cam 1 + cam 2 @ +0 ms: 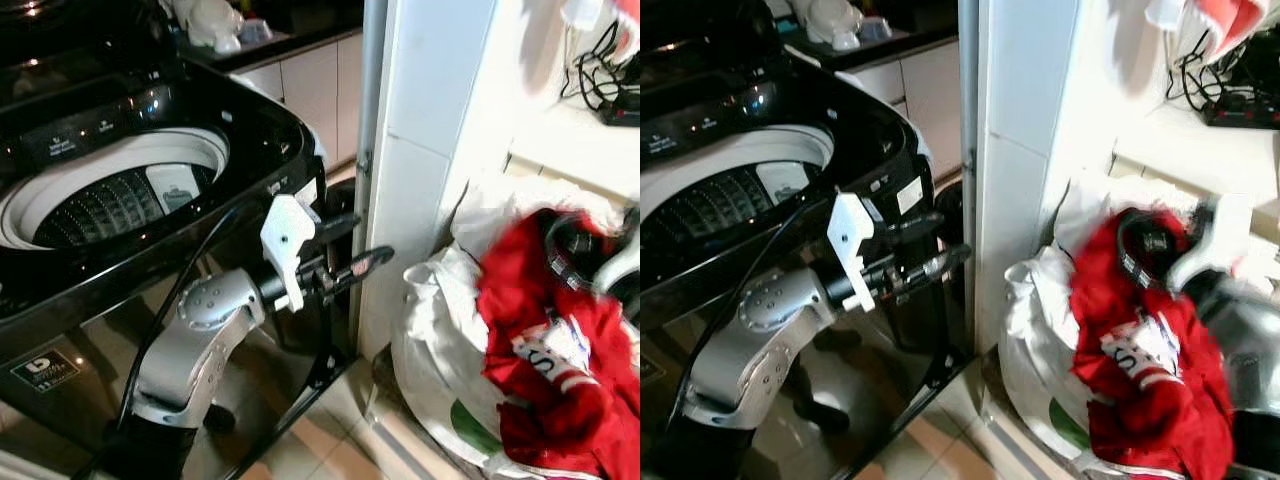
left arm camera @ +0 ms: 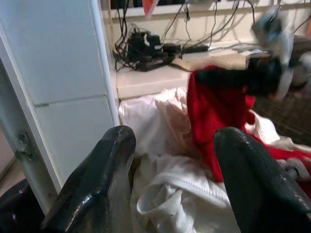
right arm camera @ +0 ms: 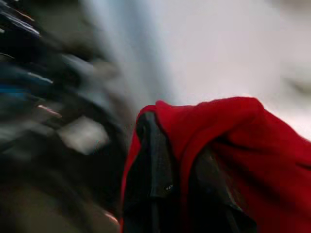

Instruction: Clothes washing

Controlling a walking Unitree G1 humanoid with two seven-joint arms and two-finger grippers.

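Evidently the red garment (image 1: 1145, 370) hangs in the right gripper (image 3: 182, 179), whose 2 fingers are clenched on a fold of the cloth; in the wrist view the fabric drapes over both of them. It sits above the white bag (image 1: 440, 340), which slumps on the floor against the white wall (image 1: 440, 100) to the right of the washer (image 1: 130, 180). Most of the cloth trails down onto the bag, so the lift looks barely begun, and the blur suggests the arm is moving fast.

The washer's lid is up and its drum (image 1: 110, 205) looks empty. The left gripper (image 1: 340, 255) hovers just off the washer's right front corner, fingers spread and holding nothing, pointed toward the bag.

To do this step well, the right arm should probably raise the garment until its hem clears the bag, then carry it over the washer's rim before letting go, so no sleeve catches on the corner. The left gripper lies near that path; drawing it aside, or using it to gather the trailing cloth, would likely help.
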